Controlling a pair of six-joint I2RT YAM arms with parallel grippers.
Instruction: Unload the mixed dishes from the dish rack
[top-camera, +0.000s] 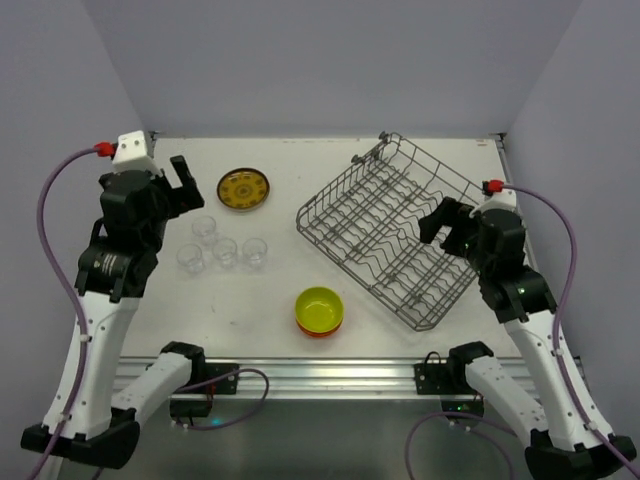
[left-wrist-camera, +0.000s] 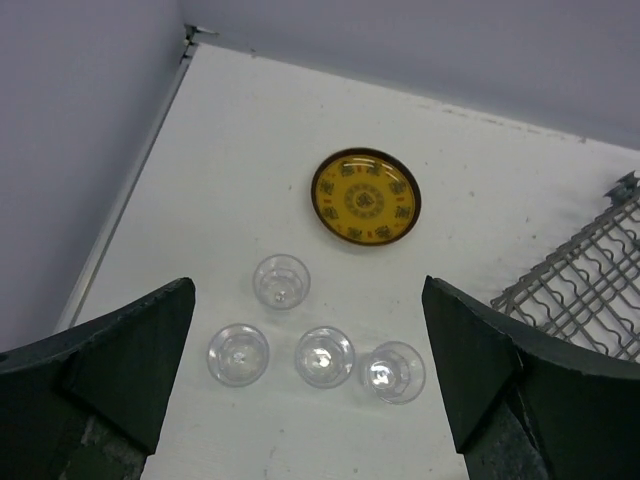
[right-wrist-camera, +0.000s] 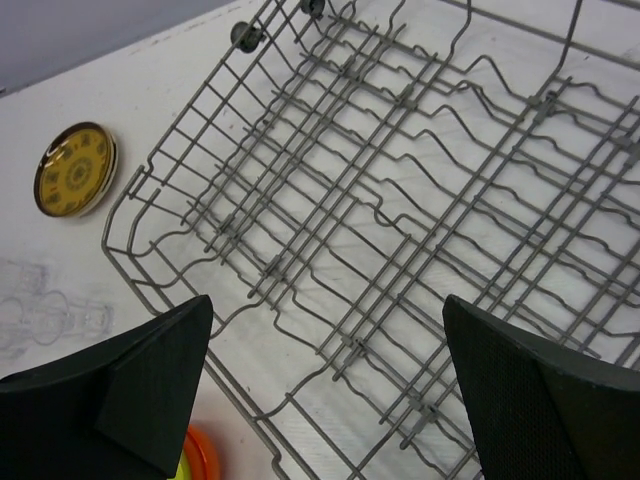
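Note:
The grey wire dish rack (top-camera: 392, 232) stands at the right of the table and holds no dishes; it fills the right wrist view (right-wrist-camera: 400, 200). The brown-and-yellow plate (top-camera: 243, 190) lies at the back left, also in the left wrist view (left-wrist-camera: 365, 198). Several clear glasses (top-camera: 224, 250) stand in front of it, also in the left wrist view (left-wrist-camera: 323, 355). A yellow-green bowl (top-camera: 319, 308) sits stacked on an orange bowl (top-camera: 322, 329) at the front middle. My left gripper (top-camera: 186, 186) is open above the glasses. My right gripper (top-camera: 441, 222) is open over the rack's right side. No beige plates show.
The white table (top-camera: 270, 290) has metal strips along its sides. Grey walls close in left, back and right. A metal rail (top-camera: 320, 378) with both arm bases runs along the near edge.

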